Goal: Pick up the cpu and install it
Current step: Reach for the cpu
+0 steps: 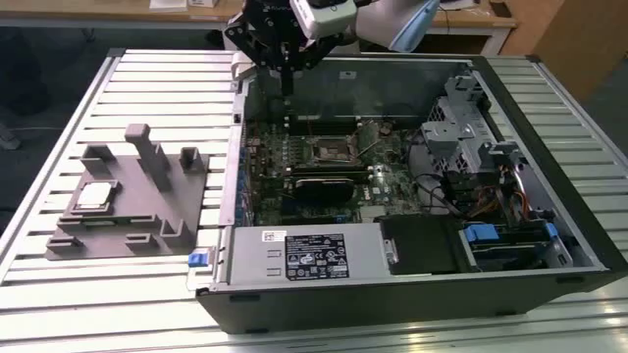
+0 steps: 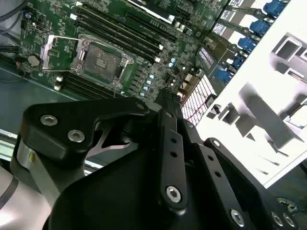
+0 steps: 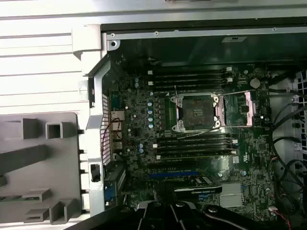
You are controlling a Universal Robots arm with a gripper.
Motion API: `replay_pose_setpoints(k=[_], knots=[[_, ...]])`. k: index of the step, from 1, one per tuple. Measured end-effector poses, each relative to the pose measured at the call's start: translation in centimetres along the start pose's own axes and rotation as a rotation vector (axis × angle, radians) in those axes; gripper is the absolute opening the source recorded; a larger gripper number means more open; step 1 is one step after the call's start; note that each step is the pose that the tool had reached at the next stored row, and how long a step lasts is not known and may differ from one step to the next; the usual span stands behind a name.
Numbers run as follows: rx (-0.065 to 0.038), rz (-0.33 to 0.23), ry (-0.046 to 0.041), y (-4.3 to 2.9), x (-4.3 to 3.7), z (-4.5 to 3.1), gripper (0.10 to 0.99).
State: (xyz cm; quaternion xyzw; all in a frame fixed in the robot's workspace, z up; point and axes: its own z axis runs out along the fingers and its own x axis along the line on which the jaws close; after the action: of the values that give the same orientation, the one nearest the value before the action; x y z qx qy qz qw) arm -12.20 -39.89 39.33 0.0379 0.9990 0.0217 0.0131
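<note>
Pale silver-white cpu [image 1: 94,194] on plain grey fixture [image 1: 147,220]; green motherboard [image 3: 139,143] with black slots [image 3: 192,76] inside black case [image 1: 393,301]; white ribbed bench [image 1: 59,95]; bright blue latch [image 1: 199,258]

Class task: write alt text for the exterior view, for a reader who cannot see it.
A robot gripper hangs above the far edge of an open computer case lying on a slatted table. The cpu rests in a grey fixture at the exterior view's left, outside the case.

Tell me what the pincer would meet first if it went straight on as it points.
Probably the motherboard, near its edge by the computer case's wall. The pincer points down into the open case; depth is unclear, so that wall might come first.
</note>
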Motion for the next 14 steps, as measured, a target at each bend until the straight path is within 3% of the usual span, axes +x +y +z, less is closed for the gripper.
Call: replay_pose_setpoints(k=[14], knots=[[0.0,0.0,-0.0001,-0.04,0.5,-0.01,0.106]])
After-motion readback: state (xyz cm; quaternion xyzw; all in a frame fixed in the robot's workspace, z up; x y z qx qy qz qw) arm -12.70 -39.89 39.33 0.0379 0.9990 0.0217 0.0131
